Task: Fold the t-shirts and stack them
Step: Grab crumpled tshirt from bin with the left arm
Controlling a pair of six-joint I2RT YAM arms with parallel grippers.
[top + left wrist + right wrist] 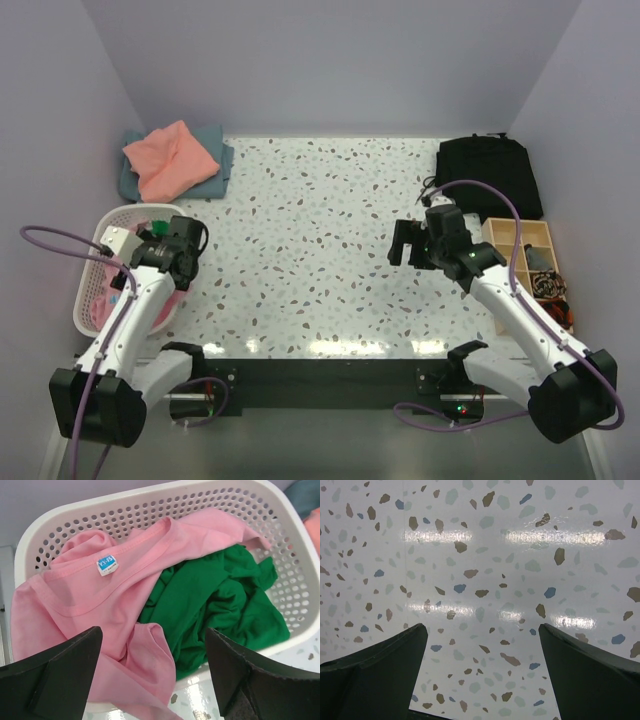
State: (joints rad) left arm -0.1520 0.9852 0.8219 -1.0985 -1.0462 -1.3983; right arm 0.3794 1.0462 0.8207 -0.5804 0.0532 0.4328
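Left gripper: we see it spread wide, holding nothing, over the laundry basket at 9 o'clock.
Basket: light pink t-shirt and green t-shirt crumpled inside, touching.
Stack, 11 o'clock: salmon-orange t-shirt on grey-blue t-shirt.
Right gripper: wide, holding nothing, above the speckled tabletop.

White left arm and right arm, black at the joints.
Black bases and wrist heads, dark wedge-shaped fingers; a purple cable loops along each.

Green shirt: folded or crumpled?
Crumpled. The green shirt lies bunched in the basket beside the pink shirt, with no flat folds.
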